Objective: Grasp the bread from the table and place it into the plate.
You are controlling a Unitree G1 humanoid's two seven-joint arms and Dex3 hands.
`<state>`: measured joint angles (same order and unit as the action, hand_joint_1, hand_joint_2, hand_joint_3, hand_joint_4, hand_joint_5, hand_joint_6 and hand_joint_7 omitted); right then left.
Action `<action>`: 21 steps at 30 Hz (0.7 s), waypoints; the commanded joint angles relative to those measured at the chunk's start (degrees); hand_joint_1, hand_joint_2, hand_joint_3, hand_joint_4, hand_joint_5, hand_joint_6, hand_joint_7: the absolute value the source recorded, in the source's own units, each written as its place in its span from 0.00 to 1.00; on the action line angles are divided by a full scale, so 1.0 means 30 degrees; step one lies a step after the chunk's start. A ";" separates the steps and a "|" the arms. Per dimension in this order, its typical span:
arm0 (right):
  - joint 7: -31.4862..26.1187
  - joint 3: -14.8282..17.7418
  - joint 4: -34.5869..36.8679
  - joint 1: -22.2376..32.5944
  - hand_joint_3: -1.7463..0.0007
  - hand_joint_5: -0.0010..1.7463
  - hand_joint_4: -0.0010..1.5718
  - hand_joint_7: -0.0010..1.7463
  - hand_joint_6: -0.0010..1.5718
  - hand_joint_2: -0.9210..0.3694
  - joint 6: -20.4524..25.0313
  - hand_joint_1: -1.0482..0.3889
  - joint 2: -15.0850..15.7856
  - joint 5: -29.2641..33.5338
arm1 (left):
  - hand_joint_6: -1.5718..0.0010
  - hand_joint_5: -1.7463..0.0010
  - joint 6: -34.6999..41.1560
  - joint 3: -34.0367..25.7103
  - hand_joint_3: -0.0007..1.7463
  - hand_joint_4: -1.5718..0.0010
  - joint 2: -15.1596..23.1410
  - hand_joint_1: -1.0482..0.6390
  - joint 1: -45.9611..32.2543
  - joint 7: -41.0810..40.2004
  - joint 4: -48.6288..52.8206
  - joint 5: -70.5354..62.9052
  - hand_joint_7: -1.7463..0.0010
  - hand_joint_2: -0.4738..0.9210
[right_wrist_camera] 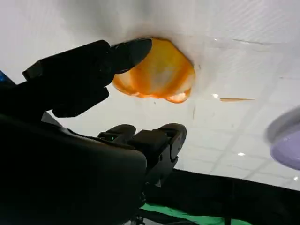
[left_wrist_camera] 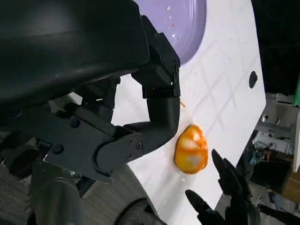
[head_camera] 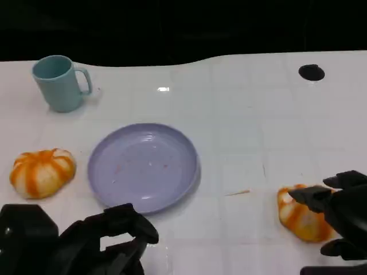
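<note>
- Bread: 2 orange-and-white buns lie on the white bench [head_camera: 241,103]. One bun [head_camera: 42,172] sits to the left of the plate, apart from it, the other bun [head_camera: 301,219] sits well to the right of the plate.
- Plate [head_camera: 143,167]: lilac, round, bare but for a few crumbs, near the middle of the bench.
- Right robot hand [head_camera: 338,220] is at the right-hand bun, fingers spread around it (one fingertip [right_wrist_camera: 133,49] lies against its top in the right wrist view); it has no closed hold on the bun, which rests on the bench.
- Left robot hand [head_camera: 106,240] hangs at the near edge just below the plate, fingers curled and shut, holding nothing.
- Teal mug [head_camera: 59,83] stands upright at the far left.
- A dark round hole [head_camera: 311,72] marks the far right of the bench.
</note>
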<state>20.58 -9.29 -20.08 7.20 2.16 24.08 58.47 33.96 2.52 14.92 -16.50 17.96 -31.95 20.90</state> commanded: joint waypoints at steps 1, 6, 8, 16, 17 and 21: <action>-0.0497 -0.0693 0.1711 -0.1012 0.99 0.18 0.10 0.00 0.25 0.08 0.0192 0.42 0.0223 0.0216 | 0.61 0.00 0.0155 -0.0143 0.45 0.56 -0.0029 0.41 0.0037 -0.0022 -0.0092 0.0247 0.18 0.90; -0.1365 -0.1624 0.4001 -0.2228 0.99 0.15 0.12 0.00 0.26 0.06 0.0142 0.41 0.0175 0.0241 | 0.61 0.00 0.0364 -0.0116 0.45 0.56 -0.0063 0.42 0.0016 -0.0134 -0.0365 0.0229 0.18 0.90; -0.1845 -0.2045 0.4984 -0.2744 0.99 0.14 0.13 0.00 0.27 0.06 0.0179 0.41 0.0127 0.0307 | 0.61 0.00 0.0435 -0.0110 0.45 0.56 -0.0072 0.42 -0.0015 -0.0179 -0.0494 0.0207 0.18 0.90; -0.3116 -0.3381 0.8038 -0.4528 0.99 0.11 0.15 0.00 0.27 0.03 0.0862 0.39 -0.0427 0.0124 | 0.60 0.00 0.0817 -0.0108 0.46 0.56 -0.0162 0.42 -0.0047 -0.0372 -0.0899 0.0179 0.17 0.90; -0.3303 -0.3516 0.8414 -0.4752 0.99 0.11 0.17 0.01 0.28 0.02 0.0969 0.39 -0.0531 0.0108 | 0.60 0.00 0.0923 -0.0110 0.46 0.56 -0.0186 0.42 -0.0035 -0.0430 -0.0972 0.0195 0.17 0.89; -0.4908 -0.3798 0.9884 -0.5438 0.99 0.10 0.27 0.02 0.36 0.00 0.1259 0.42 -0.1025 0.0066 | 0.60 0.00 0.1037 -0.0109 0.47 0.56 -0.0235 0.42 -0.0001 -0.0500 -0.1056 0.0148 0.17 0.89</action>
<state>9.09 -20.27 6.21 -7.85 4.75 21.70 58.91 36.77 2.52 13.82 -16.60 17.00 -34.31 21.25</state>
